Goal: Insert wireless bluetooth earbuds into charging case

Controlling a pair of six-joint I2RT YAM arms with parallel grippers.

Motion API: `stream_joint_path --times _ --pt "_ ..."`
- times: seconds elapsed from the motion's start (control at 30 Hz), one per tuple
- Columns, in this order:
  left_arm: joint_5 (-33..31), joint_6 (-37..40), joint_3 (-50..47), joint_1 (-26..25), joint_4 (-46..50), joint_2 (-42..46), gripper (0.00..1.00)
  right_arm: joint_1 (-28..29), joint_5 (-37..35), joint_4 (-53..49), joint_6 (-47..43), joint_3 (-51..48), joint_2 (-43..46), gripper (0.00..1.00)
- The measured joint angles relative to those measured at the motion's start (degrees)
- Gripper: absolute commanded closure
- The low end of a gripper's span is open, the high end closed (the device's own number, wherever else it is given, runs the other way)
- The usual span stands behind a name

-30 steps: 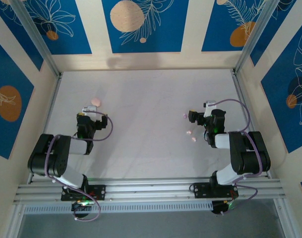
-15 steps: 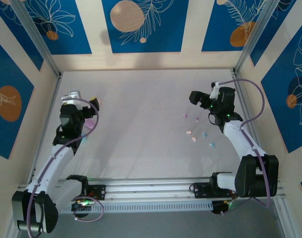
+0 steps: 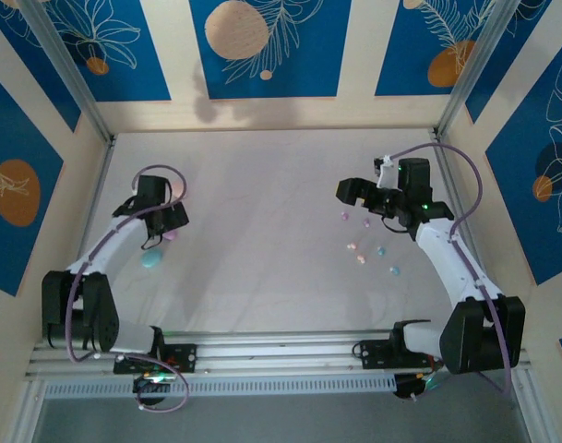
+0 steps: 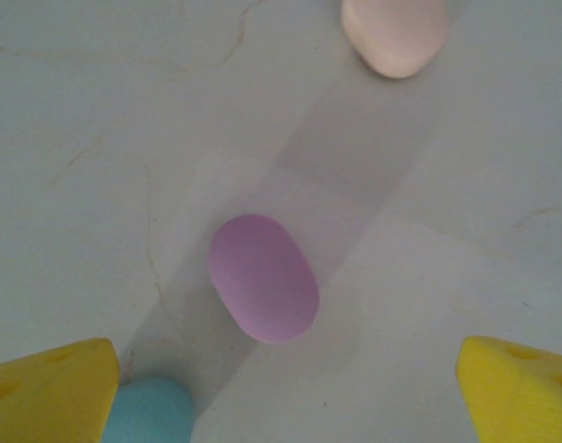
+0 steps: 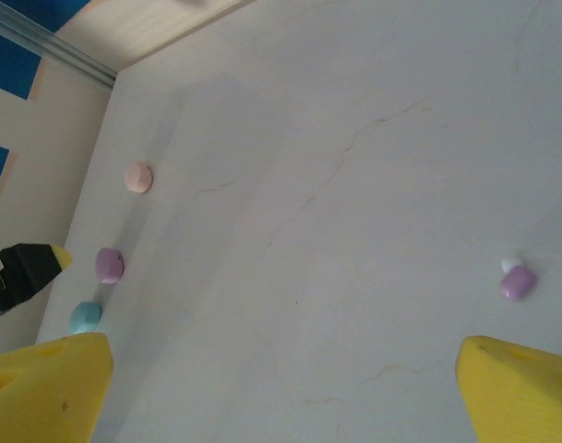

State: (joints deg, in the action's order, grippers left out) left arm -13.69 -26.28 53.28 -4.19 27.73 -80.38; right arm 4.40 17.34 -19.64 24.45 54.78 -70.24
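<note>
Left claw (image 4: 290, 392) shifted to hover over purple case (image 4: 262, 277); jaws wide, empty. Right claw (image 3: 352, 192) swung slightly toward purple case; wide, empty. Earbuds (image 3: 361, 259) loose on surface (image 3: 262, 212), well right of purple case. Pick-up pending; nothing inserted.

arms (image 3: 447, 254) black-and-white | cables (image 3: 437, 145) purple | fingers (image 4: 50, 392) yellow
</note>
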Motion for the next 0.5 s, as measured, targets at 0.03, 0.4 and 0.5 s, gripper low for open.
stream_joint_path --times 0.03,0.4,0.5 --pt "-0.11 -0.52 0.96 0.09 0.94 -0.76 0.08 0.0 0.0 -0.85 0.02 0.0 0.37 0.04" --pt "-0.48 -8.0 8.87 0.63 6.38 -13.07 0.18 0.63 -1.25 -5.46 0.9 -1.18 4.63 0.03" --pt "-0.26 -9.77 10.45 0.98 7.1 -15.89 0.19 0.76 -1.42 -5.57 1.73 -2.49 5.46 0.02"
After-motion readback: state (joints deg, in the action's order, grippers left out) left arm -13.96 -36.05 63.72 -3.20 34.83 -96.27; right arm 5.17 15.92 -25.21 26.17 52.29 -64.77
